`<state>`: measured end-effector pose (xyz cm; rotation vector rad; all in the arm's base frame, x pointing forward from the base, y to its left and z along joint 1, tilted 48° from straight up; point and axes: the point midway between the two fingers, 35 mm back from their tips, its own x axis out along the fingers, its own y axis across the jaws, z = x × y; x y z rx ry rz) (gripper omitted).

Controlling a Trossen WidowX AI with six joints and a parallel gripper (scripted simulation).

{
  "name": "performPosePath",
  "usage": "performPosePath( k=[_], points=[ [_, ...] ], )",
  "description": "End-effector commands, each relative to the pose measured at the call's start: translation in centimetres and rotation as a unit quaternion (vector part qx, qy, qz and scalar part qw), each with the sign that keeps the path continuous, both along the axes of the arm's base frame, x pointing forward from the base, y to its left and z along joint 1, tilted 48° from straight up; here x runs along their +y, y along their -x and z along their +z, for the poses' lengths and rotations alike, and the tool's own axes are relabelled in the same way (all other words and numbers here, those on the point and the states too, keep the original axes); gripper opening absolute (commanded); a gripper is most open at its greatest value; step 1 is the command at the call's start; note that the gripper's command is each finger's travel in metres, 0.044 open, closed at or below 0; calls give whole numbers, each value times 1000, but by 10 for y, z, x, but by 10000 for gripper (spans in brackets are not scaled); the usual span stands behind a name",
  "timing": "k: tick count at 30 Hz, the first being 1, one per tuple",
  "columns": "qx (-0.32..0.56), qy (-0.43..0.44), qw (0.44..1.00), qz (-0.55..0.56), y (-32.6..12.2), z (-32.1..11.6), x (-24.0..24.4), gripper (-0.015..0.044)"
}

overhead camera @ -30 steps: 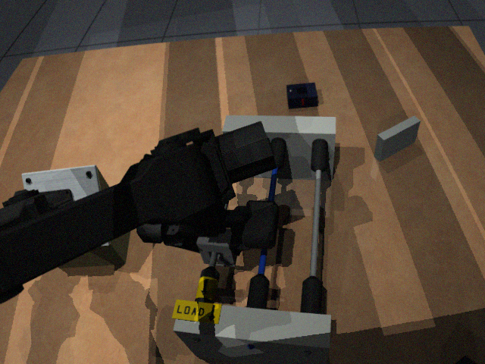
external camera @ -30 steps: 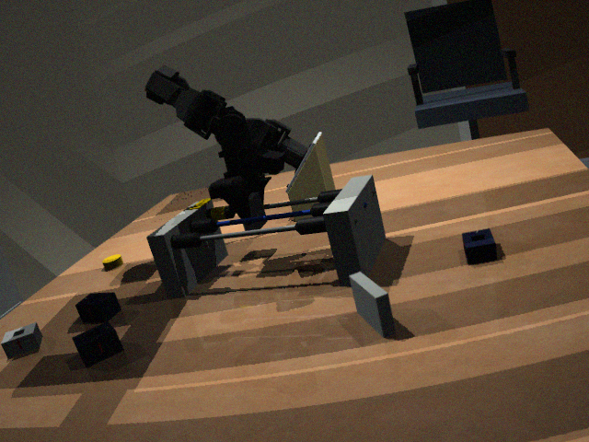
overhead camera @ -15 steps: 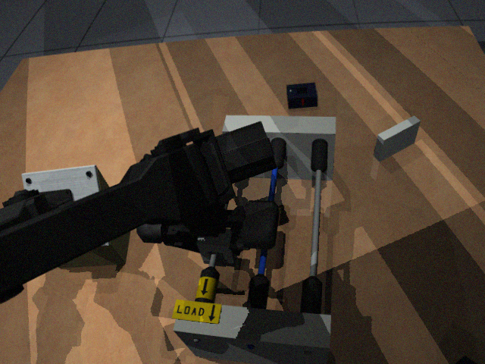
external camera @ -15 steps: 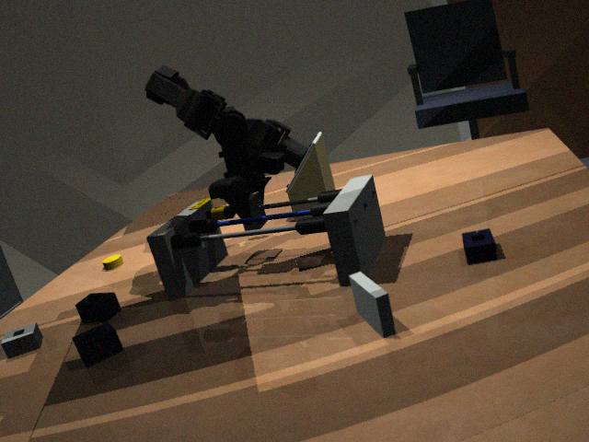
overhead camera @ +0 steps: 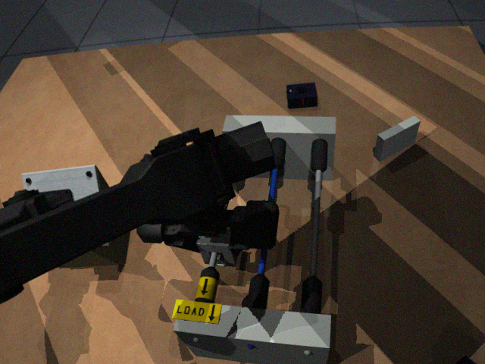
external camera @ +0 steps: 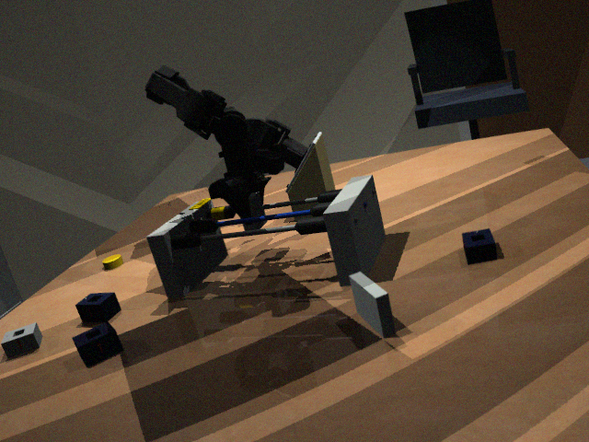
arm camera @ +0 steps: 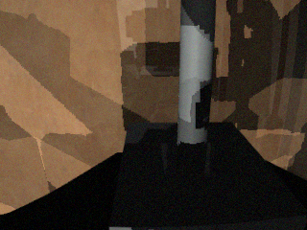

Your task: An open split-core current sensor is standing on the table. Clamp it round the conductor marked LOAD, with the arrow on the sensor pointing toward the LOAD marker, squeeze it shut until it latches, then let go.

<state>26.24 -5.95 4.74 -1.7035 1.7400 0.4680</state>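
Observation:
The grey current sensor (overhead camera: 214, 246) (arm camera: 192, 179) sits round the LOAD conductor (overhead camera: 212, 259) (arm camera: 194, 62), which runs into it in the wrist view. My gripper (overhead camera: 217, 240) (external camera: 253, 216) is shut on the sensor, one black finger on each side. The yellow LOAD marker (overhead camera: 189, 311) (external camera: 201, 203) is on the near terminal block (overhead camera: 289, 333) (external camera: 164, 266), its arrow pointing away from the sensor. A yellow sleeve (overhead camera: 209, 287) with an arrow is at that conductor's end. The sensor's arrow and latch are hidden or too dark to tell.
A blue conductor (overhead camera: 273, 188) (external camera: 281, 215) and a grey one (overhead camera: 316, 219) run alongside to the far block (overhead camera: 242, 121) (external camera: 352, 238). A thin plate (overhead camera: 397, 139) (external camera: 373, 304), a navy block (overhead camera: 301, 95) (external camera: 479, 247), a yellow disc (external camera: 112, 261) and a metal-faced box (overhead camera: 62, 182) stand around.

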Motion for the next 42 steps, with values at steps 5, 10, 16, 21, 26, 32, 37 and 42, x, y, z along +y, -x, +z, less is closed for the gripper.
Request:
performPosePath(
  k=[5, 10, 16, 21, 26, 32, 37, 42],
  points=[
    [0, 0, 1000, 0, 0, 0, 0, 160],
    [0, 0, 1000, 0, 0, 0, 0, 127],
    [2, -1, 1000, -2, 0, 0, 1, 48],
    [10, 1, 1000, -5, 2, 1, 0, 0],
    [10, 1, 1000, -5, 2, 1, 0, 0],
    [9, 0, 1000, -6, 2, 1, 0, 0],
    [9, 0, 1000, -6, 2, 1, 0, 0],
    [9, 0, 1000, -6, 2, 1, 0, 0]
  ],
)
